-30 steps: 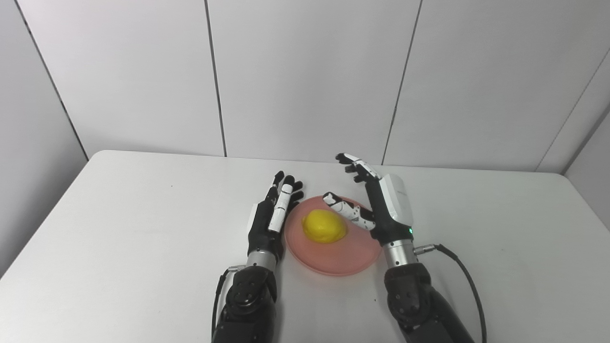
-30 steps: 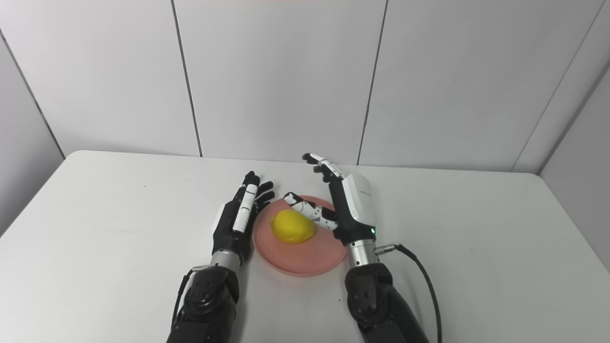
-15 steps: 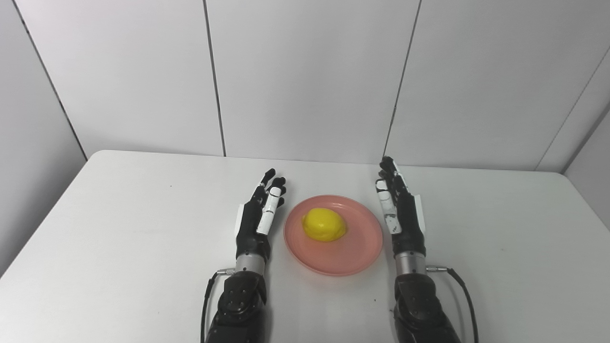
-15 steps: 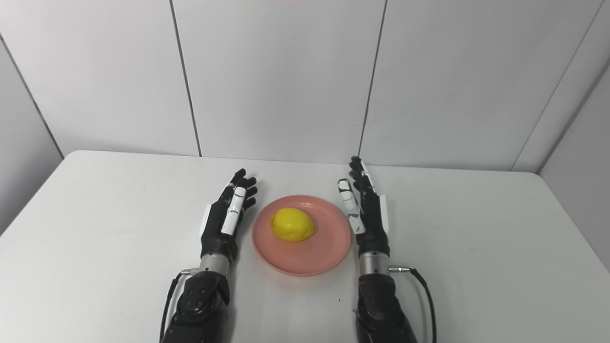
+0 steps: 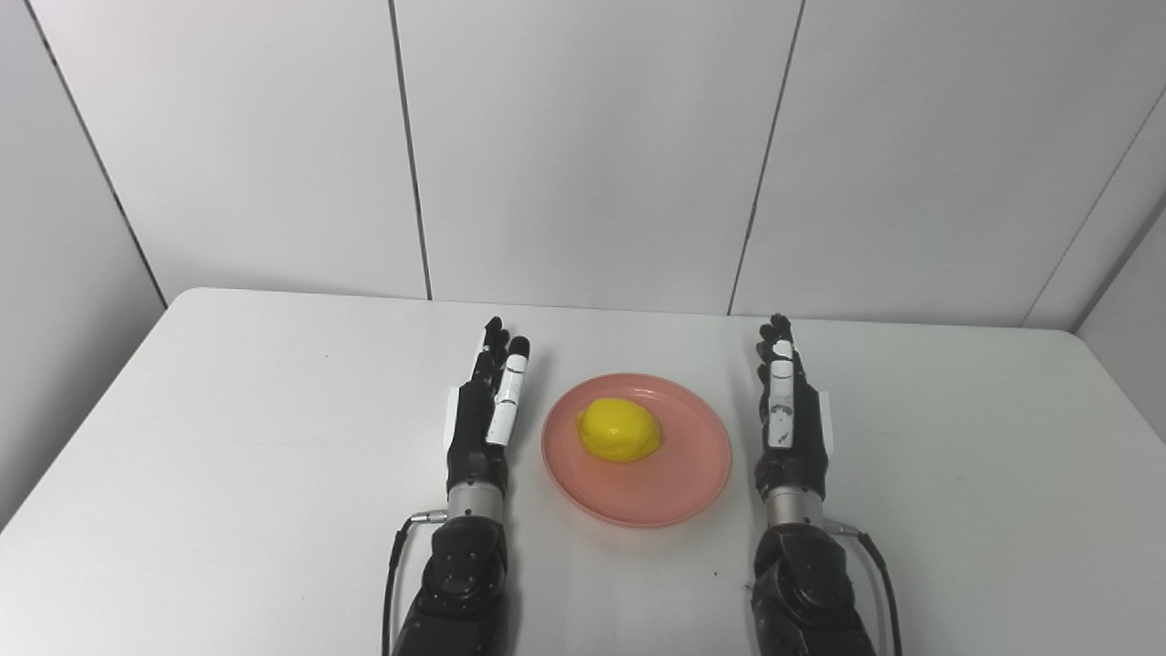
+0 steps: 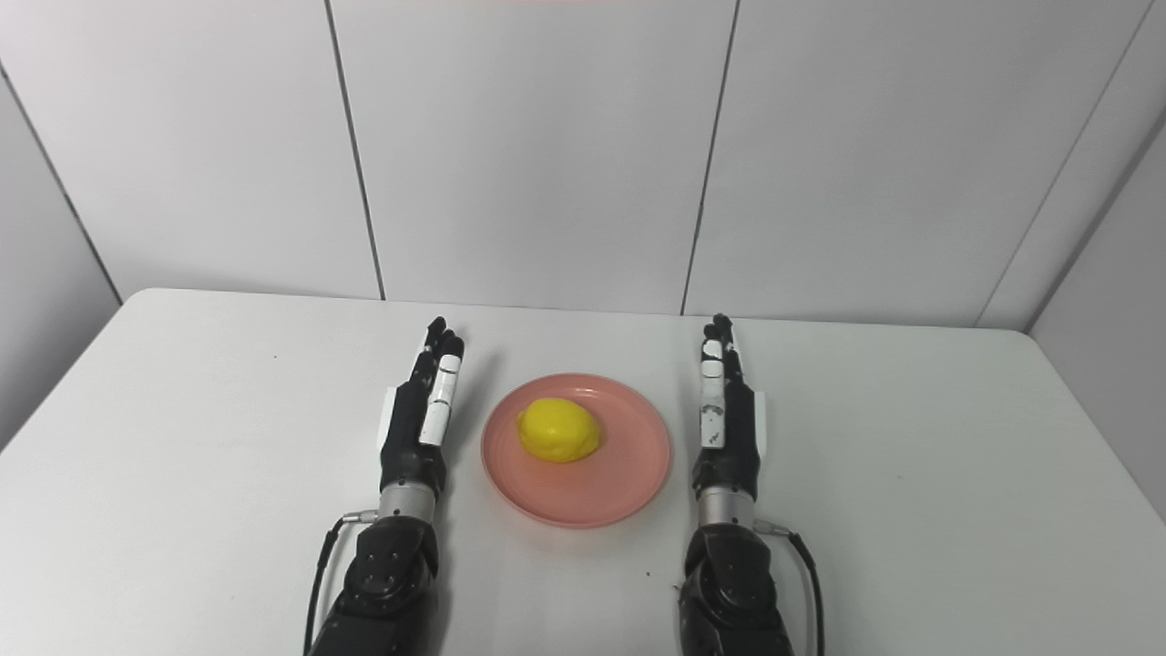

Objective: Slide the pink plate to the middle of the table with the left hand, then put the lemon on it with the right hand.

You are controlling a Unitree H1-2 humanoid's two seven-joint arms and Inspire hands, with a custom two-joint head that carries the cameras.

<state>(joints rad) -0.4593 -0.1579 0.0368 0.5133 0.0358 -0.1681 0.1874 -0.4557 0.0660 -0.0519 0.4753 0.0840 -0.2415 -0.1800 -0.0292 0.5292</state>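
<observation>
A: Bottom of frame, what's closest?

B: Two dark forearms come in from the bottom edge, one at lower centre-left, one at lower centre-right. A thin cable loops off each wrist. White counter [image 5: 228, 474] under everything.

A: Left hand?

B: Left hand [image 5: 481, 421] sits centre-left of the frame, edge-on, thumb side up, fingers [image 5: 506, 392] straight and pressed together, pointing toward the back wall. It holds nothing. It's just beside the left rim of the pink plate [image 5: 674, 492], with a small gap of bare counter between. I can't tell whether it rests on the counter or hangs just above it.

A: Right hand?

B: Mirror pose. Right hand [image 5: 791, 428] at centre-right, edge-on, its fingers [image 5: 780, 405] straight, together, empty. Near the plate's right rim, not touching it.

A: Plate and lemon?

B: Plate lies flat in the middle of the frame, between the two hands, roughly mid-counter left to right. Lemon [image 5: 619, 430] sits on the plate, offset to its upper-left part, inside the rim. Neither hand touches it.

A: Behind that?

B: Bare counter runs up to its rear edge at mid-frame. Above it grey wall panels [image 5: 583, 146] with dark vertical seams fill the top half.
</observation>
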